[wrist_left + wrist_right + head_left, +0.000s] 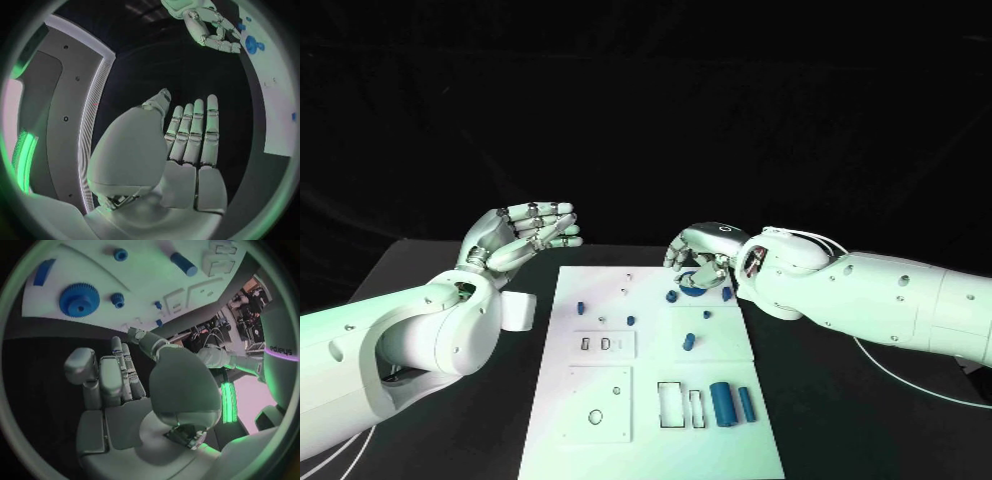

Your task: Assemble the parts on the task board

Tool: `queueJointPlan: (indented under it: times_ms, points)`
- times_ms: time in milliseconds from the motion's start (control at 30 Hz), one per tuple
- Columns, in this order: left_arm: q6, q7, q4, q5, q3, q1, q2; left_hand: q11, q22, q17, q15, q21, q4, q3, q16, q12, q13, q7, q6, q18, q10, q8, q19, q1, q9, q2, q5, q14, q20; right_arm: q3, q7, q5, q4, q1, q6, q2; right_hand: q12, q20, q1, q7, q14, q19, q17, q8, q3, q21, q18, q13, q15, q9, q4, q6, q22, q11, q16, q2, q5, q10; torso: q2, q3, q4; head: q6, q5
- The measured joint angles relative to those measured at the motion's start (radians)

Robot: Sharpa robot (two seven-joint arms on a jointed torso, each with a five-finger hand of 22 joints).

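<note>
Head view, frame centre: my right robot hand hovers empty, fingers apart, above the blue gear; light, rigid plastic, best pinched across its toothed rim. Left robot hand released.

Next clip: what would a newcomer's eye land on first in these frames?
First, the two silver hands raised at the far end of the white task board: the left hand open and empty off its far left corner, the right hand bent over its far right part. Next, the blue parts: a toothed gear below the right hand and two blue cylinders near the front right.
</note>
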Motion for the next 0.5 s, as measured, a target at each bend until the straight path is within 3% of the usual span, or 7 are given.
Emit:
queueJointPlan:
  times_ms: [100,200,500]
  points:
    - [0.004,-0.003,0.006,-0.004,0.000,0.000,-0.003,-0.004,0.004,0.003,0.001,0.006,-0.001,0.001,0.000,-0.001,0.000,0.000,0.000,0.000,0.004,0.000,0.002,0.000,0.000,0.000,0.000,0.006,-0.002,0.000,-0.018,-0.048,0.006,-0.002,0.020,0.005,0.000,0.005,0.004,0.001,0.003,0.033,0.063,0.000,0.006,0.059,-0.004,0.002,0.003,0.007,0.006,0.000,0.087,0.003,0.056,-0.007,0.000,-0.005,0.010,-0.0039,0.0027,0.000,-0.003]
    - [0.006,-0.005,0.011,-0.008,0.000,0.000,-0.007,-0.004,0.007,0.005,0.001,0.014,-0.001,0.001,0.000,-0.006,0.000,0.000,0.000,0.000,0.004,0.000,0.005,0.000,0.000,0.000,0.000,0.006,-0.005,0.000,-0.033,-0.083,0.011,-0.005,0.038,0.008,0.000,0.010,0.005,0.003,0.000,0.046,0.089,0.000,0.008,0.091,-0.020,0.002,0.007,0.012,0.008,-0.003,0.135,0.003,0.081,-0.008,0.000,-0.014,0.018,-0.0063,0.0057,0.000,-0.004]
    - [0.011,-0.009,0.017,-0.016,0.000,0.000,-0.017,-0.003,0.011,0.008,0.001,0.019,-0.001,0.001,0.000,-0.009,0.000,0.000,0.000,0.000,0.003,0.000,0.007,-0.004,0.000,-0.004,0.000,0.006,-0.007,0.000,-0.069,-0.148,0.012,-0.012,0.075,0.012,0.000,0.011,0.001,0.003,0.000,0.060,0.109,0.000,0.008,0.117,-0.020,0.004,0.007,0.018,0.008,-0.003,0.180,0.004,0.100,-0.012,-0.004,-0.021,0.029,-0.0112,0.0137,-0.005,-0.007]
